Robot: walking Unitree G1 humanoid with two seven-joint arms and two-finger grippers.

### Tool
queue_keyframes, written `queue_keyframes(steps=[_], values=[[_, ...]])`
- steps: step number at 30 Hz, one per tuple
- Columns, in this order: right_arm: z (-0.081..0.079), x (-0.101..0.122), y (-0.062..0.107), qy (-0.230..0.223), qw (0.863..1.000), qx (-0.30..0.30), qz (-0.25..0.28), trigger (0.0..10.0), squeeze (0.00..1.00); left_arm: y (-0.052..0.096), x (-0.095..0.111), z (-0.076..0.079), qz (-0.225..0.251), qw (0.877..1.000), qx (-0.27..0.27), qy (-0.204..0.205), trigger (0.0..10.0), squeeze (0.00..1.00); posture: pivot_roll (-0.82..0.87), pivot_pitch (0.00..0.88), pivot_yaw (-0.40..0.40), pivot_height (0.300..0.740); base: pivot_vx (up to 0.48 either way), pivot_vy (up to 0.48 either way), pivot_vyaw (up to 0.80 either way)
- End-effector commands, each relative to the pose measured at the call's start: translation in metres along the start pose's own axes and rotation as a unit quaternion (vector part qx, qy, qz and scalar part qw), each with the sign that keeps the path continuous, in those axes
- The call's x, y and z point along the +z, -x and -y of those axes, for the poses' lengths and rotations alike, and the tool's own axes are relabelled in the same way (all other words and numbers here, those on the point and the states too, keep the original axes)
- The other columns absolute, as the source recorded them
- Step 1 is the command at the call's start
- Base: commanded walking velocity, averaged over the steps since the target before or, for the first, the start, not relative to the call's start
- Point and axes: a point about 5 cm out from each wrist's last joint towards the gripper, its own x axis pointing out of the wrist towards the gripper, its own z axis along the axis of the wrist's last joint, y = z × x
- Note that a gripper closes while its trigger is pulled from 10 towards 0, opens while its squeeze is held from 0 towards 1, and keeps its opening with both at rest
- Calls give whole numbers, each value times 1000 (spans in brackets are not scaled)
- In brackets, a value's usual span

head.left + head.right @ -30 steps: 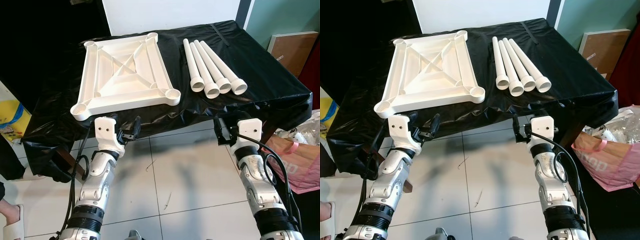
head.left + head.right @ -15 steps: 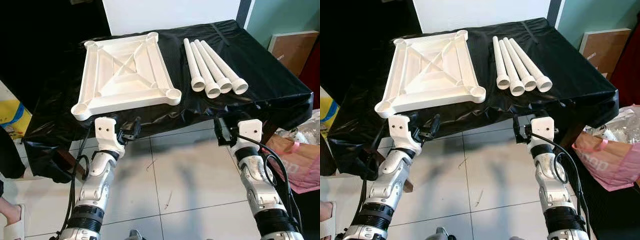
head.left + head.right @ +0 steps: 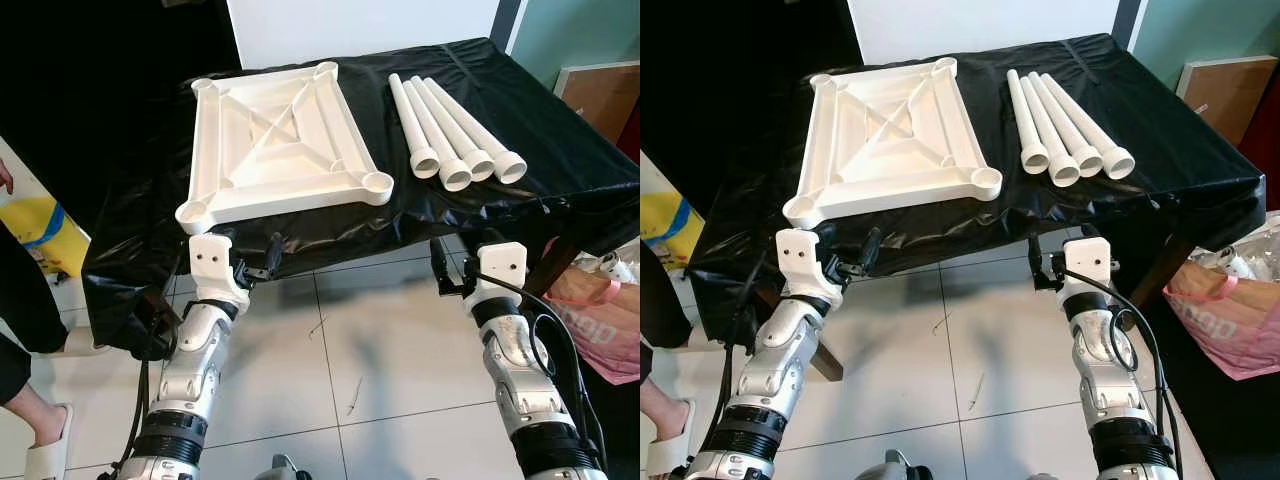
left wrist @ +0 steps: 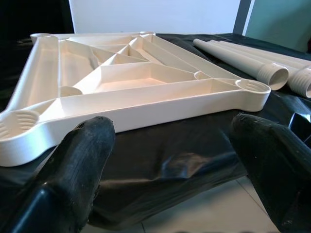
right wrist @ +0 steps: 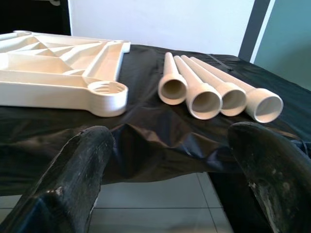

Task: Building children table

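A glossy black plastic sheet (image 3: 560,150) drapes over the work surface, its crumpled edge hanging down at the front. Below lies a floor of pale square tiles (image 3: 380,350) with dark grout lines. At the robot's right, a pink plastic bag (image 3: 1230,330) sits on the floor, and a brown wooden board (image 3: 1225,85) leans against a teal wall (image 3: 1200,30). At the left, a person's foot in a white slipper (image 3: 45,450) stands beside a yellow-and-blue object (image 3: 45,230).

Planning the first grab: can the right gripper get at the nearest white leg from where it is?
Probably yes: the right gripper is open just in front of the table edge, the white legs lie uncovered right ahead with nothing between.
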Motion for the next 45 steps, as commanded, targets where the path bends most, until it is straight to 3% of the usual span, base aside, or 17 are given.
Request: queue_keyframes(steps=[1,21,45], values=[[-2,-2,2,4,1000,2,-6,10000,0,2,-2,3,-8,999,-36,-5,10000,0,-50,59,57,740,0,311,0],[-1,-3,5,5,1000,-1,-9,10000,0,3,-2,3,-12,999,-38,-5,10000,0,-47,64,59,740,0,182,0],[0,-3,5,6,1000,-5,-10,10000,0,2,0,4,-15,999,-42,-5,10000,0,-49,72,69,740,0,387,0]])
